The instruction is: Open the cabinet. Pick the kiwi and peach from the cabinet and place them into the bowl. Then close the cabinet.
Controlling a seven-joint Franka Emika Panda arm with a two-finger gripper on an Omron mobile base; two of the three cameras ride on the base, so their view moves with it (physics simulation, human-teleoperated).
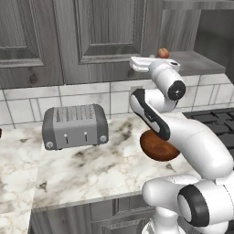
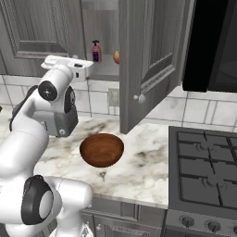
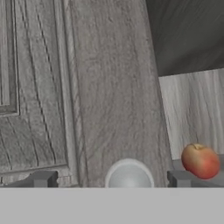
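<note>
Two wide-apart jaws astride the cabinet door's knob, peach half-hidden behind one fingertip.

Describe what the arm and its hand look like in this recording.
The arm is built of glossy white rounded segments with dark grey to black bands and round caps at the joints. No cables or markings show. The hand ends a flat white block and carries two small, dark grey, squared finger tips.
</note>
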